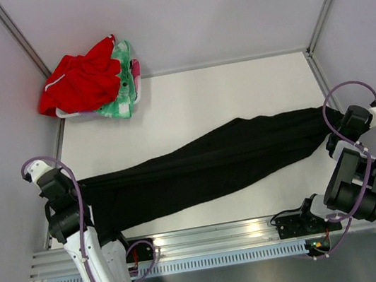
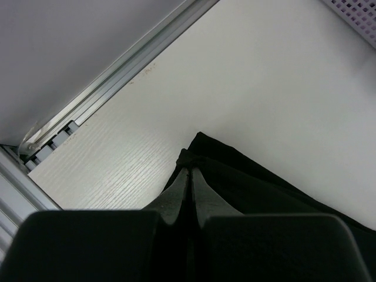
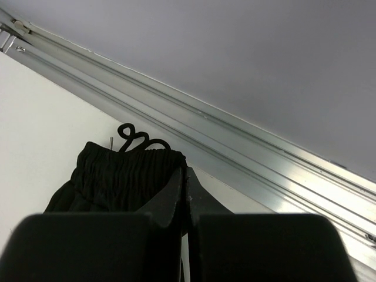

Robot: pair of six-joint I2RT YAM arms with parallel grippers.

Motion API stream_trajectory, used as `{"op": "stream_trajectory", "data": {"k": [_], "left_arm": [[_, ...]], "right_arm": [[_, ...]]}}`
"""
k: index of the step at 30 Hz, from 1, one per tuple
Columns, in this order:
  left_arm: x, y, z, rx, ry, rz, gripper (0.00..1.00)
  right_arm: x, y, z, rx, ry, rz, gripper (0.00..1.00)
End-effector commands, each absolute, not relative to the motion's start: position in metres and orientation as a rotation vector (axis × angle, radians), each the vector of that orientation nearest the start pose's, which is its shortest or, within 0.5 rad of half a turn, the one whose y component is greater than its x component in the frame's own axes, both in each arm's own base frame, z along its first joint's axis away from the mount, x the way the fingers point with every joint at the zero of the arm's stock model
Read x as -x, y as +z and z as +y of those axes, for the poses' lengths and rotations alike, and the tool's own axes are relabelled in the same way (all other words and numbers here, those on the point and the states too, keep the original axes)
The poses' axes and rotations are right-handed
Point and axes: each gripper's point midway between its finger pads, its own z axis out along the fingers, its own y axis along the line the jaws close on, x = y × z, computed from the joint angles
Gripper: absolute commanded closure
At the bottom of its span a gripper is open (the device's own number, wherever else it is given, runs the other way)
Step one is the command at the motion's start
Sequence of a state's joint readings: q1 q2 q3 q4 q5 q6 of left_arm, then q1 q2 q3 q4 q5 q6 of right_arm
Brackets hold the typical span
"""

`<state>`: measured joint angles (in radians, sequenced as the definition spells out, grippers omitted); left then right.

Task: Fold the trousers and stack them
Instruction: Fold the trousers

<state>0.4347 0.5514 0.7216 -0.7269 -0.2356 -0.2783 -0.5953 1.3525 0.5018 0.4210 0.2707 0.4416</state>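
**Trousers [image 1: 206, 163] stretched between two closed grippers, first fold not yet made**

White table [image 1: 237, 90]: the work surface, which I operate from its near edge. The black trousers lie across it as one long band from the left wall to the right, legs together. I judge they are drawn out this way because a straight, flat garment folds cleanly. In the far-left corner a white basket [image 1: 69, 114] holds a red garment [image 1: 82, 79] and a green-and-pink cloth [image 1: 124, 79], well apart from the work and no part of it. The right gripper [image 3: 183, 173], jaws closed, pinches the gathered waistband [image 3: 117, 170] at the right edge. The left gripper [image 2: 190, 173], jaws closed, pinches the leg end at the left edge. Holding opposite ends gives me tension along the full length. The drawstring [image 3: 138, 140] curls loose just beyond the waistband, near the frame rail [image 3: 247, 147], where I judge it could snag.
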Motion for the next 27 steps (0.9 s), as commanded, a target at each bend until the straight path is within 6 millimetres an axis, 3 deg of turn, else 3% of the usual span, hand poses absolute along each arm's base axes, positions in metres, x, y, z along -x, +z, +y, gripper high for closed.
{"op": "stream_trajectory", "data": {"k": [1,9,14,16,17,19,20,22,27], "left_arm": [[-0.191,0.213,0.121,0.811,0.351,1.882,0.98],[-0.177,0.214,0.131,0.914,0.429,1.840,0.98],[-0.176,0.214,0.131,0.912,0.431,1.841,0.98],[-0.175,0.218,0.131,0.912,0.434,1.835,0.97],[-0.171,0.218,0.132,0.924,0.452,1.831,0.77],[-0.167,0.226,0.134,0.945,0.469,1.805,0.37],[-0.164,0.229,0.135,0.954,0.483,1.800,0.14],[-0.165,0.245,0.133,0.944,0.463,1.770,0.00],[-0.186,0.288,0.114,0.845,0.299,1.716,0.00]], "right_arm": [[-0.289,0.104,-0.250,-1.210,-0.417,1.558,1.00],[-0.283,0.101,-0.250,-1.246,-0.427,1.545,1.00],[-0.295,0.111,-0.246,-1.203,-0.371,1.548,1.00],[-0.300,0.115,-0.244,-1.179,-0.346,1.556,0.94],[-0.303,0.119,-0.243,-1.163,-0.335,1.556,0.79],[-0.305,0.125,-0.240,-1.156,-0.305,1.546,0.60],[-0.307,0.131,-0.240,-1.157,-0.294,1.533,0.42],[-0.308,0.135,-0.236,-1.181,-0.259,1.532,0.34],[-0.330,0.176,-0.223,-1.131,-0.156,1.506,0.26]]}}
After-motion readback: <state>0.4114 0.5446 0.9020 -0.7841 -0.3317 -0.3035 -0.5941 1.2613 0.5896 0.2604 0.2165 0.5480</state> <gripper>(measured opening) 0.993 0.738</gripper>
